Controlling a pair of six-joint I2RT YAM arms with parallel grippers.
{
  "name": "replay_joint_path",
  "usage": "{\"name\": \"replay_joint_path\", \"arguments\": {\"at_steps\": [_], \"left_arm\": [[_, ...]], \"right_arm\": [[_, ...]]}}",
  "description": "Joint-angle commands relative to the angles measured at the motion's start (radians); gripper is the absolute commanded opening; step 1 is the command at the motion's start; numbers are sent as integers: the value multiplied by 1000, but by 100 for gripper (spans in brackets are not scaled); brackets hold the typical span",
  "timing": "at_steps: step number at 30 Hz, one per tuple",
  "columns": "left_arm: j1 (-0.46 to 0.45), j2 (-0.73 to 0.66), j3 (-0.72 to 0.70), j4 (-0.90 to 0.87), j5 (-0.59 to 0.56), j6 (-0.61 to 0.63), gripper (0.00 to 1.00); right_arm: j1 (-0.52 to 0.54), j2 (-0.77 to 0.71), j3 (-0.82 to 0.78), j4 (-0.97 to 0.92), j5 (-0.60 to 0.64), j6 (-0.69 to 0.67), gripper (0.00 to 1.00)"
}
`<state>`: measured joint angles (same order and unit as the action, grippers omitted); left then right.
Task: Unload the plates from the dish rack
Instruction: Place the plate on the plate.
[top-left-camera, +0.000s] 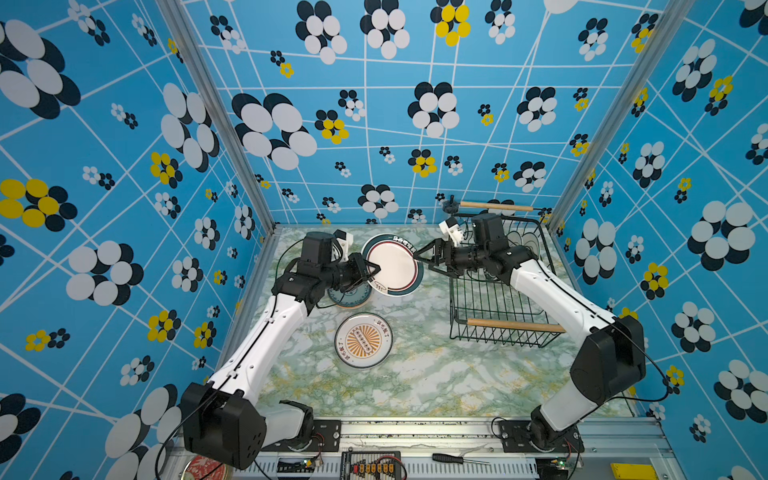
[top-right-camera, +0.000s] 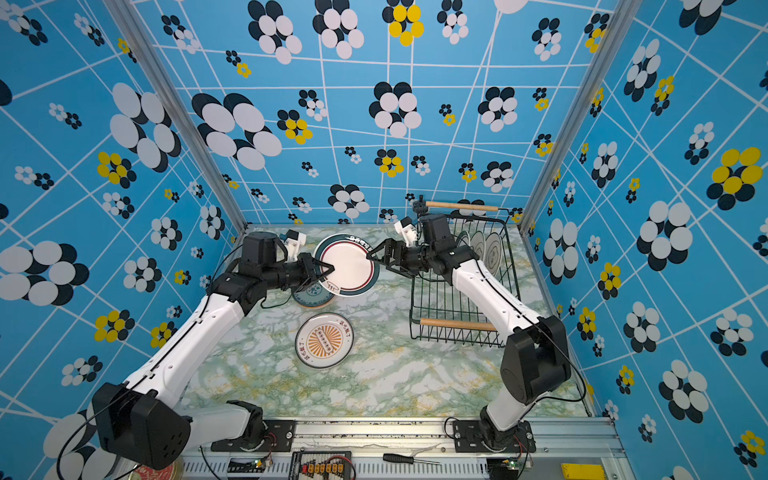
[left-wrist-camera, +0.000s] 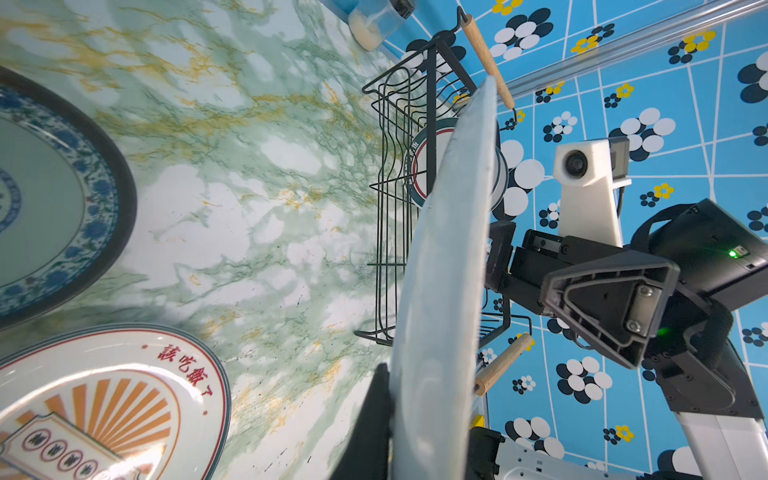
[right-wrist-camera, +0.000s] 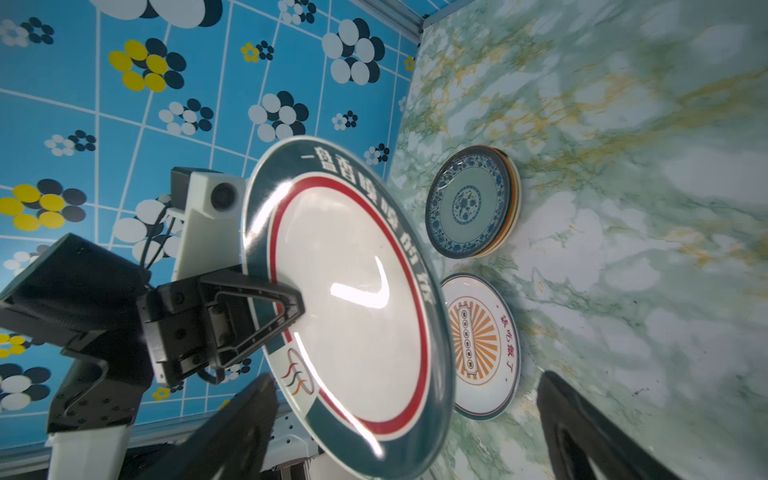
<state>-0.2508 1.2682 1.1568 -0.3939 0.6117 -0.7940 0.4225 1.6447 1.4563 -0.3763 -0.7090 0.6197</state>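
A large white plate with a teal rim (top-left-camera: 392, 266) (top-right-camera: 347, 266) hangs tilted above the table, between the two arms. My left gripper (top-left-camera: 374, 268) (left-wrist-camera: 428, 428) is shut on its rim, and the plate shows edge-on (left-wrist-camera: 449, 257) in the left wrist view. My right gripper (top-left-camera: 417, 257) (right-wrist-camera: 407, 436) is open, with a finger on each side of the opposite rim (right-wrist-camera: 353, 299). The black wire dish rack (top-left-camera: 515, 325) (top-right-camera: 457, 324) stands at the right and holds upright plates (top-left-camera: 523, 240) (top-right-camera: 484, 249) at its far end.
A stack of small plates topped by a blue-patterned one (top-left-camera: 349, 297) (right-wrist-camera: 469, 203) lies under my left wrist. A sunburst plate (top-left-camera: 363, 340) lies flat mid-table. A glass jar (left-wrist-camera: 370, 25) stands by the back wall. A red tin (top-left-camera: 205, 467) and a screwdriver (top-left-camera: 457, 458) lie at the front rail.
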Motion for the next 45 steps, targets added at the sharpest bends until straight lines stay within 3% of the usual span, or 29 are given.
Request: {"name": "replay_joint_path", "arguments": {"at_steps": [1, 8, 16, 28, 45], "left_arm": [[32, -72, -11, -145, -39, 6, 0], [88, -169, -56, -307, -129, 36, 0], [95, -235, -103, -439, -246, 42, 0], [90, -303, -264, -493, -307, 41, 0], [83, -345, -475, -363, -295, 9, 0]], "right_arm": [[2, -46, 82, -283, 225, -175, 99], [4, -98, 221, -566, 667, -290, 99], [2, -131, 200, -655, 957, -301, 99], [2, -135, 120, -684, 1019, -290, 99], [2, -145, 61, -684, 1005, -285, 99]]}}
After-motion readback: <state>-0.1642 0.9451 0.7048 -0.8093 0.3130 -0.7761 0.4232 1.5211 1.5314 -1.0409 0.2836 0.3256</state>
